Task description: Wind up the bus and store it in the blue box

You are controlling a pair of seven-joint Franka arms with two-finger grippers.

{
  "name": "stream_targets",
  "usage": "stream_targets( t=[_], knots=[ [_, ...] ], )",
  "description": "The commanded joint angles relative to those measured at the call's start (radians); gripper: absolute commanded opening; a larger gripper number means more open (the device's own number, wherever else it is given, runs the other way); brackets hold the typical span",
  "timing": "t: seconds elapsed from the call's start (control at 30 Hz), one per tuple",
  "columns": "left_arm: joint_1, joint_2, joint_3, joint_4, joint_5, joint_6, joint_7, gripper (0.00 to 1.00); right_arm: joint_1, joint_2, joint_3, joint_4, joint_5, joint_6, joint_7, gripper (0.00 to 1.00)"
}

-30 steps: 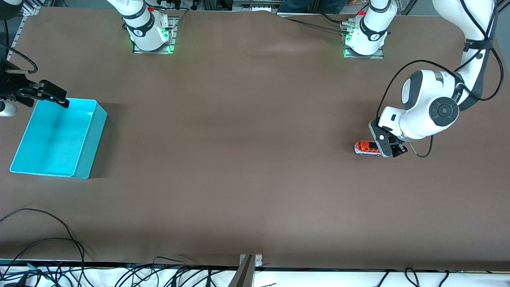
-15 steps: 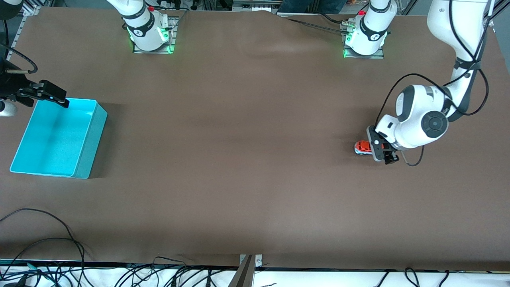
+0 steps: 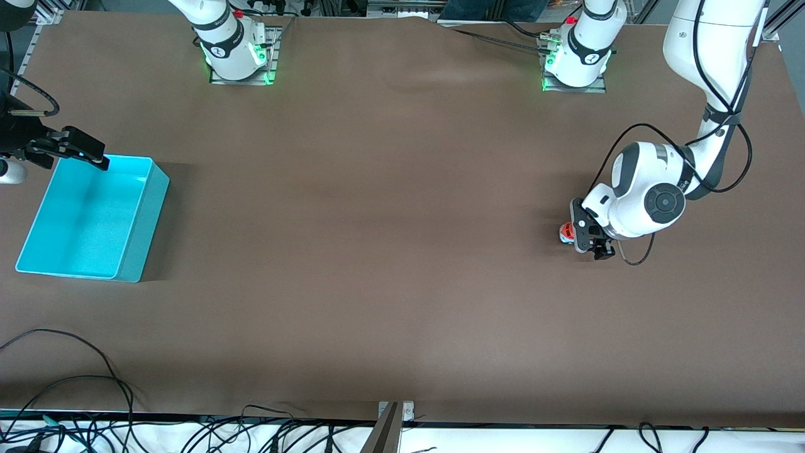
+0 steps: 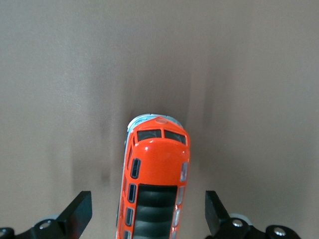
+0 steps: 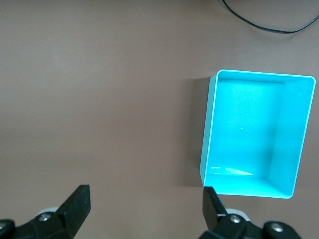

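Cables (image 3: pixel 63 402): a black tangle lies along the desk edge nearest the front camera, thickest at about 7 o'clock in the front view; nothing of it reaches the working area.
Desk (image 3: pixel 377 251): brown covering, bare between the two ends, so nothing stands between the bus and the blue box.
Blue box (image 3: pixel 94 217): at about 9 o'clock in the front view, toward the right arm's end of the desk, upright and open on top; the right wrist view shows its flat bottom (image 5: pixel 256 132) with nothing in it.
Bus (image 3: pixel 568 233): at about 3 o'clock in the front view, toward the left arm's end of the desk, well apart from the blue box, standing on the desk. Most of it is hidden there by the left hand; only its orange nose shows. The left wrist view shows its orange roof and dark roof panel (image 4: pixel 157 179).
Left hand (image 3: pixel 588 242): down over the bus, fingers spread wide with one fingertip (image 4: pixel 79 211) on each side of the bus and a clear gap of desk between each tip and the body, so it grips nothing.
Right hand (image 3: pixel 69 148): the arm waits, with the hand over the box rim farthest from the front camera, at about 9 o'clock; its fingers (image 5: pixel 75 201) stand wide apart and hold nothing.
Arm bases (image 3: pixel 236 53): one at about 11 o'clock and the other at about 1 o'clock along the desk edge farthest from the front camera, green lights lit.
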Motion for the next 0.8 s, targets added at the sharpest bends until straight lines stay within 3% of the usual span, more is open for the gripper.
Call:
stream_targets(
  t=[0.0,0.2,0.3,0.37,0.53,0.63,0.77],
  knots=[
    [-0.001,-0.011,0.001,-0.032,0.03,0.037,0.021,1.0,0.002,-0.003,0.0,0.006,0.0,-0.009,0.001,1.0],
    [-0.007,-0.011,0.001,-0.033,0.03,0.04,0.023,0.99,0.002,-0.003,0.0,0.006,0.0,-0.009,0.001,1.0],
    [-0.007,-0.013,0.001,-0.034,0.039,0.04,0.023,0.77,0.002,-0.003,0.0,0.006,0.0,-0.009,0.001,1.0],
    [-0.007,-0.014,0.0,-0.033,0.055,0.04,0.023,0.57,0.002,-0.003,0.0,0.006,0.0,-0.009,0.001,1.0],
    [-0.006,-0.018,0.0,-0.033,0.059,0.039,0.024,0.31,0.002,-0.007,0.0,0.006,-0.001,-0.01,0.0,1.0],
    [-0.006,-0.018,0.0,-0.033,0.059,0.039,0.026,0.24,0.002,-0.007,0.0,0.006,-0.003,-0.01,-0.002,1.0],
    [-0.006,-0.018,0.0,-0.033,0.059,0.039,0.029,0.23,0.004,-0.008,0.003,0.006,-0.003,-0.01,0.001,1.0]
  ],
)
